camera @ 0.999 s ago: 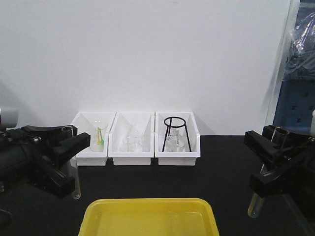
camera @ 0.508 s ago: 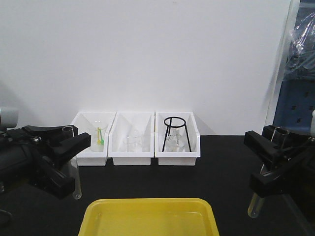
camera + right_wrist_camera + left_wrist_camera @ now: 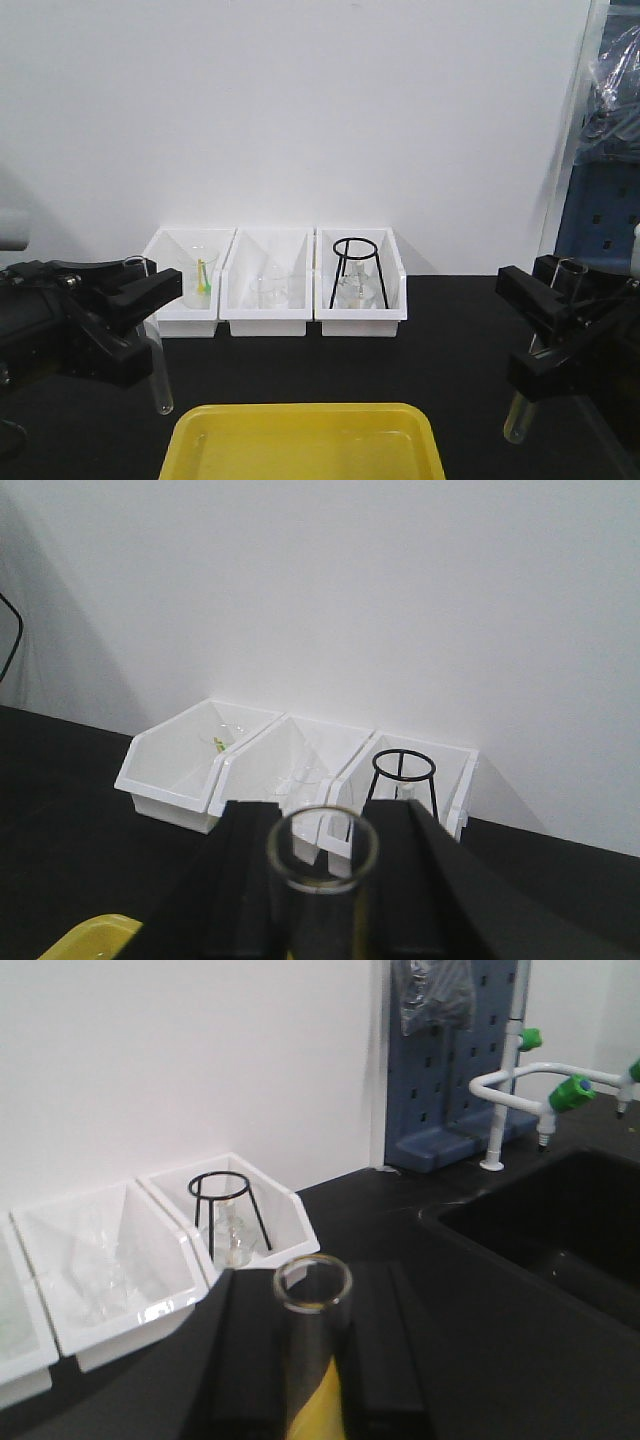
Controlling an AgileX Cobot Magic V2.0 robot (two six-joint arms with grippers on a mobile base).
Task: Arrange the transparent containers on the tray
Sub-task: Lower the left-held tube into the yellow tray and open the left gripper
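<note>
The yellow tray (image 3: 300,411) lies at the near edge of the black bench, between my two arms. My left gripper (image 3: 150,325) is shut on a clear test tube (image 3: 160,385), which hangs left of the tray, slightly tilted, rim up. In the left wrist view the tube (image 3: 313,1330) stands between the black fingers (image 3: 250,1360), with yellow showing through the glass. My right gripper (image 3: 527,335) is shut on the second test tube (image 3: 516,415), right of the tray, round bottom down. The right wrist view shows that tube (image 3: 322,860) and a tray corner (image 3: 95,940).
Three white bins stand along the back wall: the left (image 3: 190,290) and middle (image 3: 268,295) hold beakers, the right (image 3: 360,285) a black ring stand and flask. A blue pegboard (image 3: 600,215) is at far right. A sink (image 3: 560,1220) and tap (image 3: 520,1080) lie beyond.
My left gripper has turned a little with its test tube, whose bottom now hangs lower and nearer the tray. The right gripper and its tube have not moved.
</note>
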